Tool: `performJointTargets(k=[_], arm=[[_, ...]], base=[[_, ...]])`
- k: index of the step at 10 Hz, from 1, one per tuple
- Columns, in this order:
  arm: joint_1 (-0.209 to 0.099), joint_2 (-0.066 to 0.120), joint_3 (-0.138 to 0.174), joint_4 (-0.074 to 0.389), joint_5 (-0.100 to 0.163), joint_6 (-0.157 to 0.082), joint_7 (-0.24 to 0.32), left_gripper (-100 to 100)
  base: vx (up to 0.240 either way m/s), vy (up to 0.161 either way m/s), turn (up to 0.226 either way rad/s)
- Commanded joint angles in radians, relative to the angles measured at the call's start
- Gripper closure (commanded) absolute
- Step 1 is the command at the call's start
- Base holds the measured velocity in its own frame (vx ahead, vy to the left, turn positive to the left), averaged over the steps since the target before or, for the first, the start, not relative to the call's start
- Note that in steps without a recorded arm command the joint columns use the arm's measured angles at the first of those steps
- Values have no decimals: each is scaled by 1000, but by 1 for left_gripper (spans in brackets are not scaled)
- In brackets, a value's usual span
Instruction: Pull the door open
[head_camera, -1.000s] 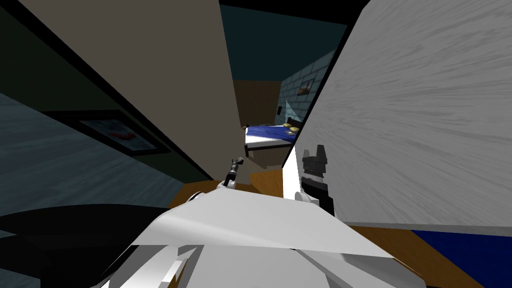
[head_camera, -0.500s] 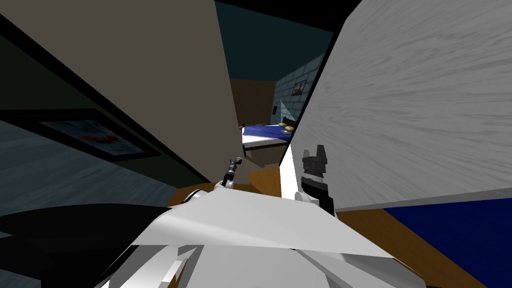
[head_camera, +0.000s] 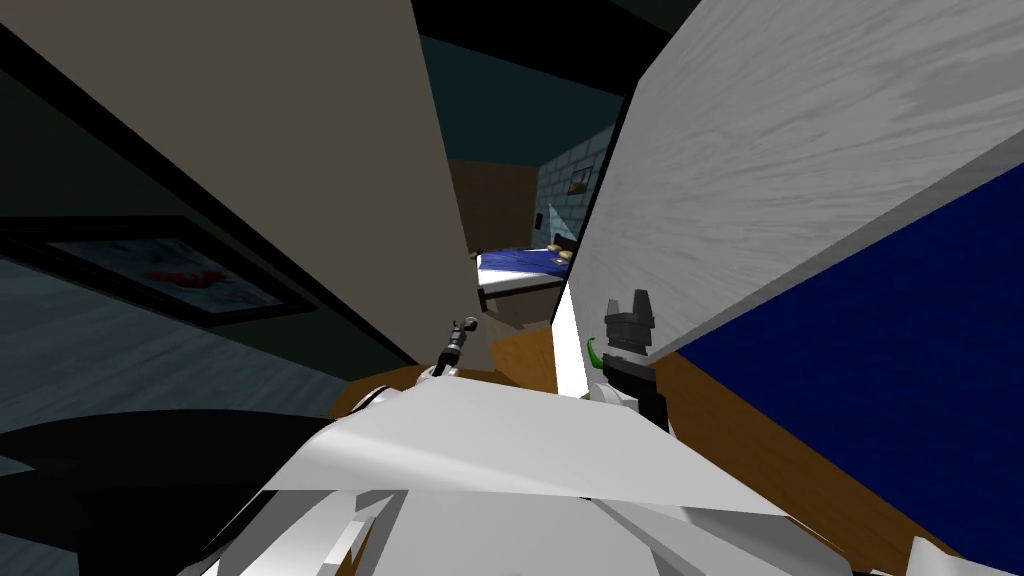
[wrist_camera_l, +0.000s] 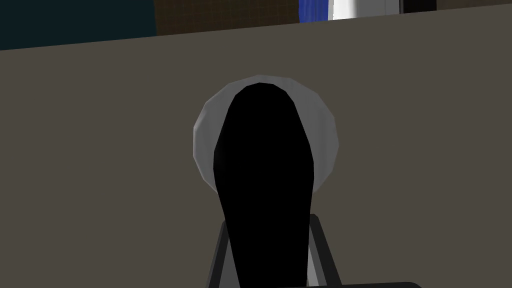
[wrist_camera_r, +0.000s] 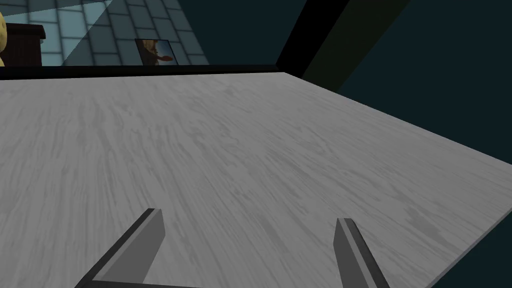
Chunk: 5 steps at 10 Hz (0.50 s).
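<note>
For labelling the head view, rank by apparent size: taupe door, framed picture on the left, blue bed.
1. taupe door, by far largest.
2. framed picture.
3. blue bed, smallest, but farther off, so true size is unsure.

Mostly hidden behind handle (wrist_camera_l: 262, 165): left hand (wrist_camera_l: 268, 222).

The door (wrist_camera_l: 100, 175) is showing a plain brown-grey. Its handle (wrist_camera_l: 262, 165) is looking black, on a light grey round plate (wrist_camera_l: 325, 135). The panel (wrist_camera_r: 225, 150) is showing light grey with darker wavy streaks. The bed (head_camera: 515, 262) is showing blue, the floor (head_camera: 525, 355) orange-brown.
</note>
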Motion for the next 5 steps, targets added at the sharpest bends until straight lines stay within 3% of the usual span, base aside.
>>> performJointTargets(k=[1,2,5], arm=[[-16,-5,-6,29,-3,-17,7,100],[2,25,-15,35,-5,-40,40,100],[25,64,-28,43,-8,-71,85,100]], base=[[-58,-10,7],[-78,-35,-205],[-97,-18,-154]])
